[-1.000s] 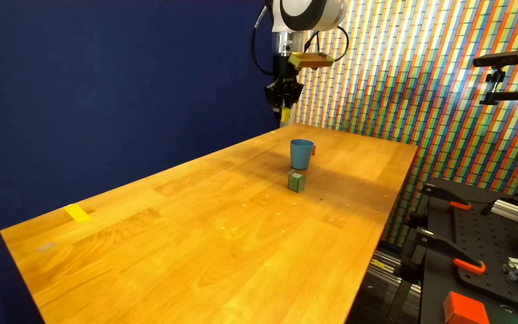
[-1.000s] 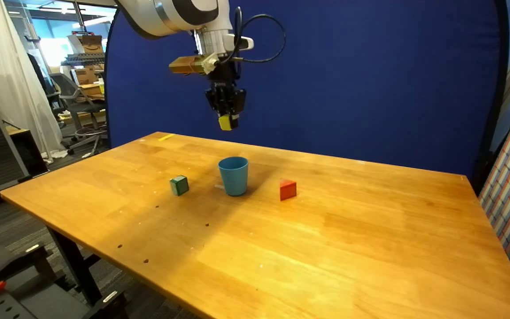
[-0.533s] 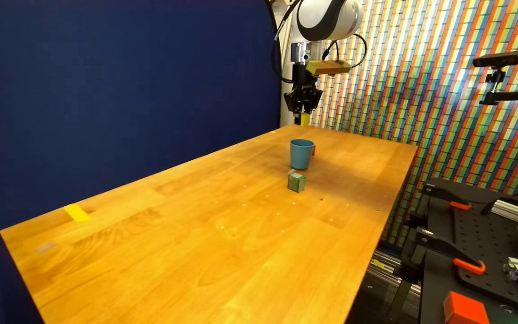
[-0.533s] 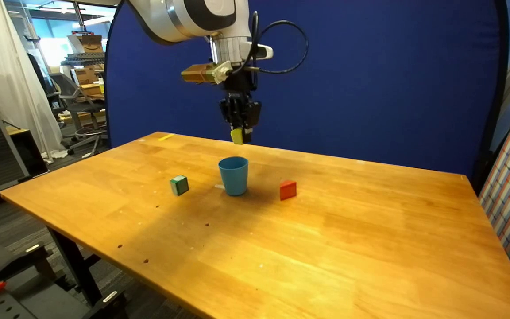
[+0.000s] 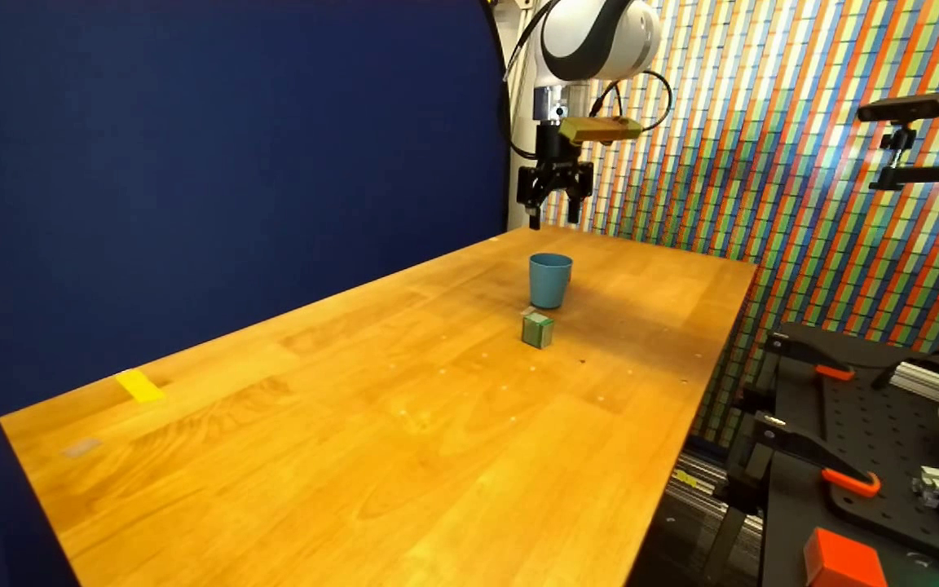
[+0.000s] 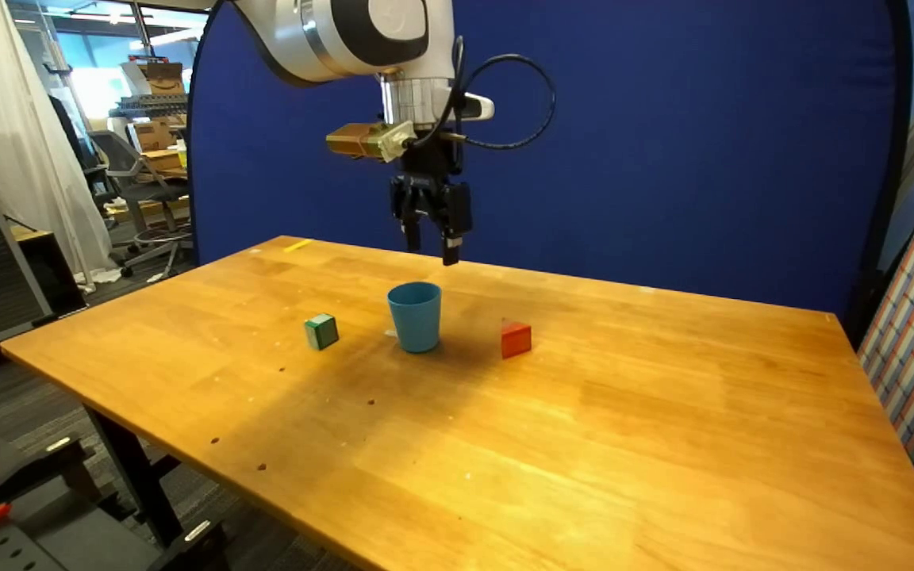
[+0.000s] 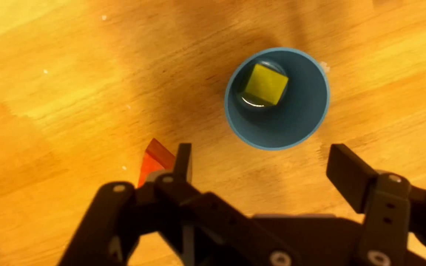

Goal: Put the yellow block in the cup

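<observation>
One yellow block [image 7: 266,85] lies inside the cup [image 6: 415,321], down at the bottom with one face turned up, and the wrist view looks in on it from above. The cup stands upright on the tabletop [image 6: 624,444]. The pincer [image 6: 432,252] is released: its two fingers [image 7: 350,177] point down and stand well apart. In both exterior views it hangs higher than the cup's rim, apart from it. In an exterior view a green cube [image 6: 321,332] rests to the left of the cup and a red wedge [image 6: 516,339] to the right, neither touching it (from the wrist, one finger hides part of the wedge). A blue backdrop [image 6: 663,159] rises beyond the far edge, behind the arm [image 6: 378,36]. In an exterior view a yellow strip [image 5: 140,386] lies flat near the left edge of the tabletop, the cube is on the near side of the cup, and an orange block [image 5: 843,561] sits on a black bench [image 5: 790,514] to the right.
</observation>
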### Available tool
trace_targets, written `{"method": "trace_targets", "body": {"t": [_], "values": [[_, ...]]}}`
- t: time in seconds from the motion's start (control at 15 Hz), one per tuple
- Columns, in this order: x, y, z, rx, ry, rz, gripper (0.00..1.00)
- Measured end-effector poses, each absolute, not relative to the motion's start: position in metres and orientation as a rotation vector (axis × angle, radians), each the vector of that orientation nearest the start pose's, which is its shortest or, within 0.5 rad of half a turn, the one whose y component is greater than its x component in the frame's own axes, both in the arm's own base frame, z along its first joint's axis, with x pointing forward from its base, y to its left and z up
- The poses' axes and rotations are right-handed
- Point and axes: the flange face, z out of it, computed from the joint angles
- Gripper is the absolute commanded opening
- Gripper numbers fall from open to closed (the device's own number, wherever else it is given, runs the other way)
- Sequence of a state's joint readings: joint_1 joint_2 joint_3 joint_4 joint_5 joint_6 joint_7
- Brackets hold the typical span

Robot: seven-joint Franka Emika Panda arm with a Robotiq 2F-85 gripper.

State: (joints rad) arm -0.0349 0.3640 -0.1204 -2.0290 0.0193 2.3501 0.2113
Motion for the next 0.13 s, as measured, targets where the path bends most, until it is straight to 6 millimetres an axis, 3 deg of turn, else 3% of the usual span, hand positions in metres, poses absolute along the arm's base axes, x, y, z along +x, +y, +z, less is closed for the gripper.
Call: {"method": "trace_targets", "body": {"t": [0.13], "values": [[0.5878, -0.0898, 0.2626, -3.117, 0.588, 0.067, 1.00]]}}
